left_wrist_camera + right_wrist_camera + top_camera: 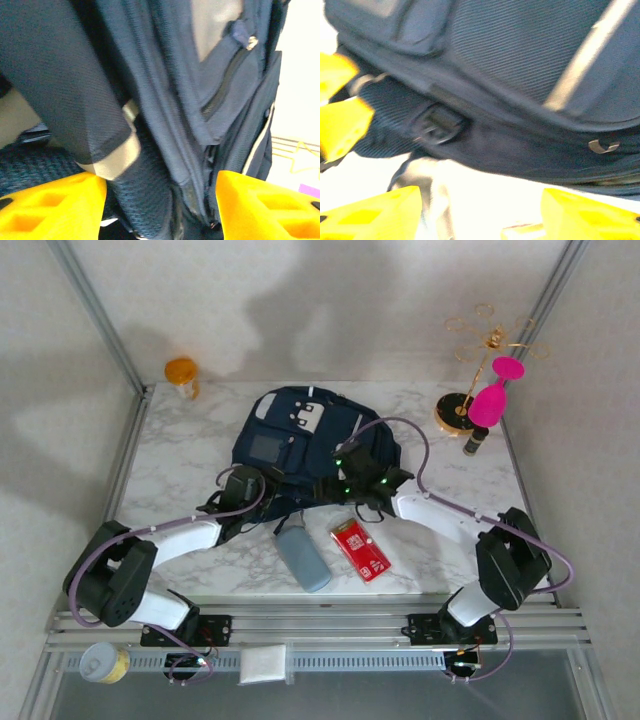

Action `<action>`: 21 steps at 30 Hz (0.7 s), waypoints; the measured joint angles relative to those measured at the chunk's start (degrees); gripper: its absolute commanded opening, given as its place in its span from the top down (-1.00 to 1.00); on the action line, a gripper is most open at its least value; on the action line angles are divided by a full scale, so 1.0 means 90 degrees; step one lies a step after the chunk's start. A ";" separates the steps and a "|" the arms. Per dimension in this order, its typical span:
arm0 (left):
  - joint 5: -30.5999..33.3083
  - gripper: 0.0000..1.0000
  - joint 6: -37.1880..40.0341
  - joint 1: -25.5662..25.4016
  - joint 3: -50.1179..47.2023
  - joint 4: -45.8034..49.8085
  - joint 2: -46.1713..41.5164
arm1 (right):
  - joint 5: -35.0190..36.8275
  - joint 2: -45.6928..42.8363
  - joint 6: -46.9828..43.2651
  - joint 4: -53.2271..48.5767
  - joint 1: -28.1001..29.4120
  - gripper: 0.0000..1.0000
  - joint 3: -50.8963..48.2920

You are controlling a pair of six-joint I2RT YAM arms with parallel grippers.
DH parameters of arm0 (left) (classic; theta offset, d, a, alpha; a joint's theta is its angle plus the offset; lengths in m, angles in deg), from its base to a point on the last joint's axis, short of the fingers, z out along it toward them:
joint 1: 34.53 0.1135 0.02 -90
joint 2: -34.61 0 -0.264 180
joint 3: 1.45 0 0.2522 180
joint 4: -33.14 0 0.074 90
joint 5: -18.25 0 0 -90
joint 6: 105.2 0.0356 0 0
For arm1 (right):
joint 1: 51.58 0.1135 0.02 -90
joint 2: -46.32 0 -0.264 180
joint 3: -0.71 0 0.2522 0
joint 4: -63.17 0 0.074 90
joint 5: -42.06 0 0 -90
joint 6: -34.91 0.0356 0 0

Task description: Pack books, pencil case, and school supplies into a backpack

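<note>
Navy backpack (305, 435) flat on the marble table (180, 470), centre-back, white patches facing up; no lettering legible on them. Left gripper (160, 202) at the near-left edge of the bag, yellow fingers (50, 207) spread wide, navy mesh and a strap (117, 157) with a pale band between them, not clamped. Right gripper (480, 212) at the near-right edge, likewise gaping, with bare tabletop between its fingers and a dark buckle (437, 125) and small metal ring (602, 146) ahead of it. Grey-blue pencil case (303, 558) on the table in front of the bag, between the 2 arms, apart from both. Flat red packet (360, 548) just beside it on the right, white label marks too small to read. Orange container (182, 372) at the back-left corner, gold stand (462, 408) with pink pieces back-right.
</note>
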 measured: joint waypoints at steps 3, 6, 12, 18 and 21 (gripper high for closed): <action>-0.0204 -0.18 0.0002 0.0301 -0.0087 -0.0192 0.0301 | 0.0015 0.0097 0.0134 0.0119 0.0478 -0.12 -0.0012; -0.0340 -0.06 0.0073 0.0510 0.0121 -0.0233 0.0818 | 0.0032 0.0500 0.0206 0.0338 0.0658 -0.03 0.0032; -0.0510 0.58 0.0070 0.0522 0.0510 -0.0374 0.1362 | 0.0022 0.1489 0.0231 0.0685 0.0695 0.01 0.0238; -0.0648 1.00 -0.0185 0.0542 0.0556 -0.0491 0.1445 | 0.0197 0.1785 0.0245 0.0848 0.0695 -0.14 0.0607; -0.0673 1.00 -0.0325 0.0542 0.0597 -0.0474 0.1382 | 0.0255 0.1790 0.0316 0.0896 0.0695 -0.18 0.0806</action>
